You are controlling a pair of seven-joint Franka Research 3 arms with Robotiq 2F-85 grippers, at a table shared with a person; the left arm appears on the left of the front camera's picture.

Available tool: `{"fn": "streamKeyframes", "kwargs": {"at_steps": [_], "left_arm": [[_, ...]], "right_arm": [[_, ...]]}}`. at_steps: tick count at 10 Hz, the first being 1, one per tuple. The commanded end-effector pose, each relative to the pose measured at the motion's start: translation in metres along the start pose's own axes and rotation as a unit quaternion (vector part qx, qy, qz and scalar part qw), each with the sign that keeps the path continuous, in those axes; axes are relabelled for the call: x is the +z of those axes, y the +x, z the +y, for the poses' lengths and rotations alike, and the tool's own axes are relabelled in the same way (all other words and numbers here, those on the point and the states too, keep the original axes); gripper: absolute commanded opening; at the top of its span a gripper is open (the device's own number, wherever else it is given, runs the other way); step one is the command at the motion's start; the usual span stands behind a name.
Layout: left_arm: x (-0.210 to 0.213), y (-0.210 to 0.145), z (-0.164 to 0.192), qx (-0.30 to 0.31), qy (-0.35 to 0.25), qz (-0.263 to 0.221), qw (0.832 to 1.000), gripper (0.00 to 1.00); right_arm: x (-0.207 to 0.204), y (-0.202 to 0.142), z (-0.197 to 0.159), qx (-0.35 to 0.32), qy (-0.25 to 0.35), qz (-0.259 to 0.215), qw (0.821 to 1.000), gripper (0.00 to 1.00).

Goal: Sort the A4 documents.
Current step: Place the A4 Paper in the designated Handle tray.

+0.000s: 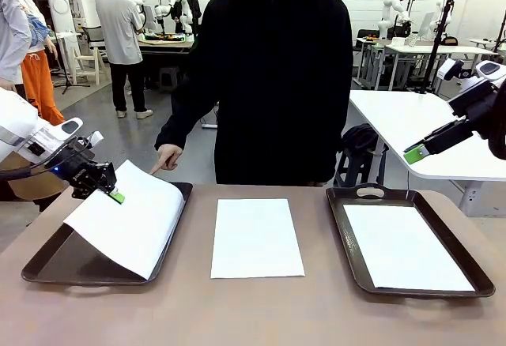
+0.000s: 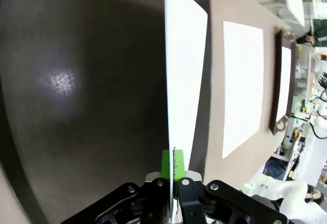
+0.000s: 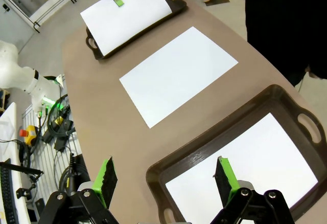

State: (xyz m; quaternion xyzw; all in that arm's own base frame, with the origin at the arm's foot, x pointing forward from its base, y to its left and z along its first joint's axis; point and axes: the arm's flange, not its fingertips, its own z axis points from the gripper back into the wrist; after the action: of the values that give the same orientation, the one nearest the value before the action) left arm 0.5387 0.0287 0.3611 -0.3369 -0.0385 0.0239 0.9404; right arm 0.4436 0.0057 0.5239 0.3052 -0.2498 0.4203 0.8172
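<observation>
One brown table [image 1: 261, 314] is bearing two dark trays and three A4 documents [image 3: 179, 75]: the right sheet [image 1: 403, 247] is lying in the right tray [image 1: 339, 227], the middle sheet [image 1: 255, 238] between the trays. The left gripper [image 1: 115, 197] is clamping the slanting sheet's [image 1: 126, 223] edge over the left tray [image 1: 63, 261], while the right gripper [image 3: 166, 173] is hovering, jaws apart and empty

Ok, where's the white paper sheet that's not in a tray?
In the front view, the plain white paper sheet lies flat on the brown table, between the left dark brown tray and the right dark brown tray.
</observation>
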Motion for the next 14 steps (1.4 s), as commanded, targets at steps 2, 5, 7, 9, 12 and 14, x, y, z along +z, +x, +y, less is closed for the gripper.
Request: {"fn": "streamKeyframes", "kwargs": {"at_steps": [2,5,7,9,12,14], "left_arm": [[-0.012,0.002,0.008,0.036,0.038,0.018,0.998,0.01],[-0.018,0.007,0.023,0.06,0.075,0.022,0.995,0.01],[-0.025,0.011,0.03,0.072,0.087,0.029,0.993,0.01],[-0.024,0.011,0.033,0.076,0.093,0.014,0.993,0.01],[-0.021,0.014,0.033,0.067,0.089,0.016,0.994,0.21],[-0.017,0.014,0.032,0.064,0.099,0.018,0.993,0.4]], "right_arm": [[-0.002,0.0,0.0,-0.001,0.0,-0.002,1.0,1.0],[-0.002,0.0,0.0,-0.001,0.0,-0.002,1.0,1.0],[-0.002,0.0,0.0,-0.001,0.0,-0.002,1.0,1.0],[-0.002,0.0,0.0,-0.001,0.0,-0.002,1.0,1.0],[-0.002,0.0,0.0,-0.001,0.0,-0.002,1.0,1.0],[-0.002,0.0,0.0,-0.001,0.0,-0.002,1.0,1.0]]}}
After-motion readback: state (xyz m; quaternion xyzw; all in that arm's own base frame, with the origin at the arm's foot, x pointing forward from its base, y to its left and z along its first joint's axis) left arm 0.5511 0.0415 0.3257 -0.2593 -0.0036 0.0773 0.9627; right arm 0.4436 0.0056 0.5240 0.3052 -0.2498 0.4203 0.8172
